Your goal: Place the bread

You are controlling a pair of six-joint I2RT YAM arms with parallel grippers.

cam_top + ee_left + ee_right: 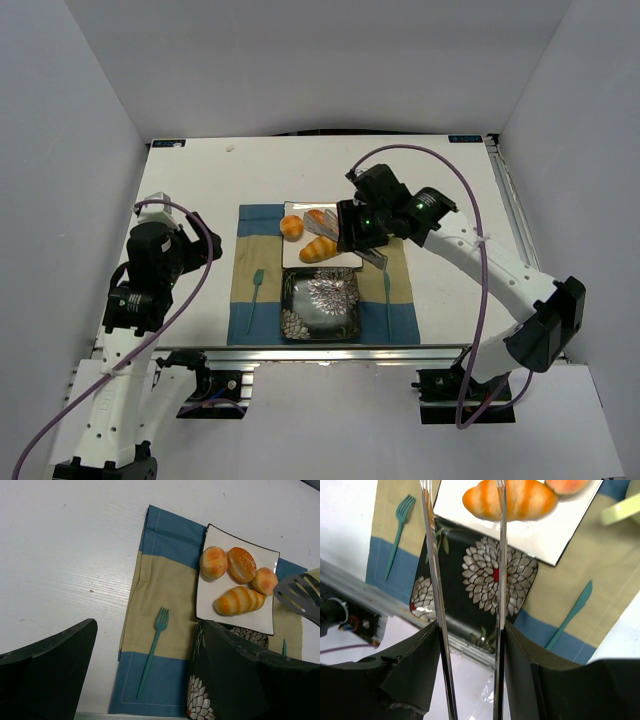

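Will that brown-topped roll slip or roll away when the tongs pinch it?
Probably apt to roll: the bread is oval and rounded, lying on a smooth white plate. Its curved top may slip between the thin metal tongs. The buns close on either side could hem it in.

placemat (160,580); white plate (210,600) bearing long loaf (240,601); floral plate (320,305); teal fork (151,655); teal knife (572,611); tongs (282,594)
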